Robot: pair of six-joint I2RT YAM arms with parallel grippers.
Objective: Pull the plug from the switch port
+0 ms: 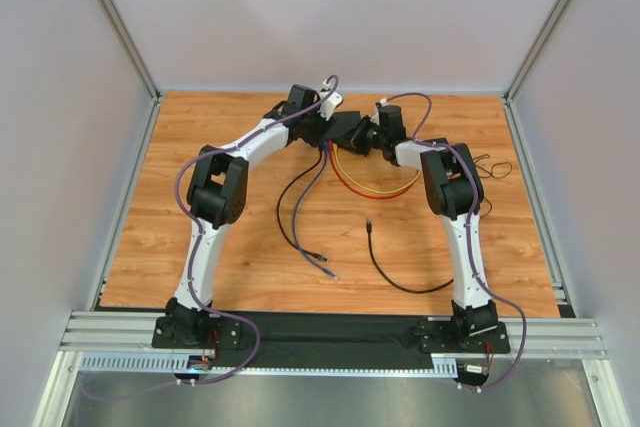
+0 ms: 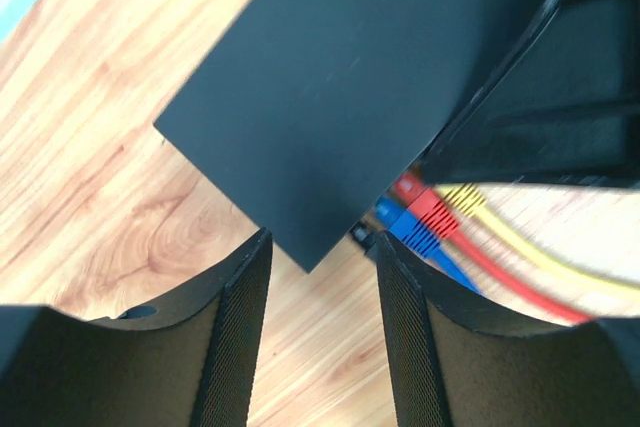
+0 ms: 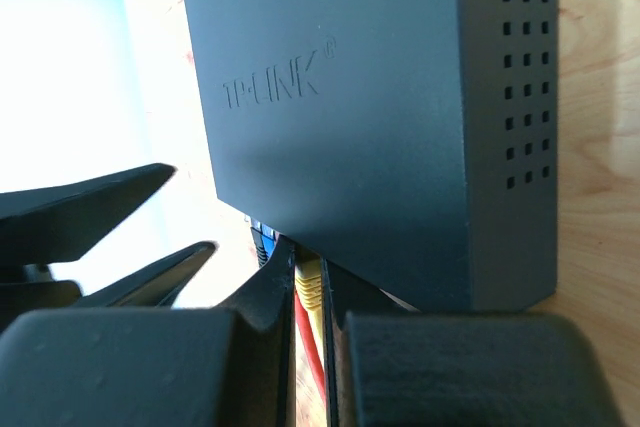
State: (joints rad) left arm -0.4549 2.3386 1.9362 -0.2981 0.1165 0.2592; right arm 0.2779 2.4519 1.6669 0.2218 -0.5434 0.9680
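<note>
The black switch lies at the back middle of the table. It fills the left wrist view and shows its TP-LINK label in the right wrist view. Black, blue, red and yellow plugs sit in its port side. My right gripper is shut on the yellow plug right at the port; it shows in the top view. My left gripper is open, its fingers either side of the switch's near corner; it shows in the top view.
Yellow and red cables loop toward me from the switch. Blue and black cables trail to loose ends mid-table. A separate loose black cable lies right of centre. A thin black wire lies by the right wall.
</note>
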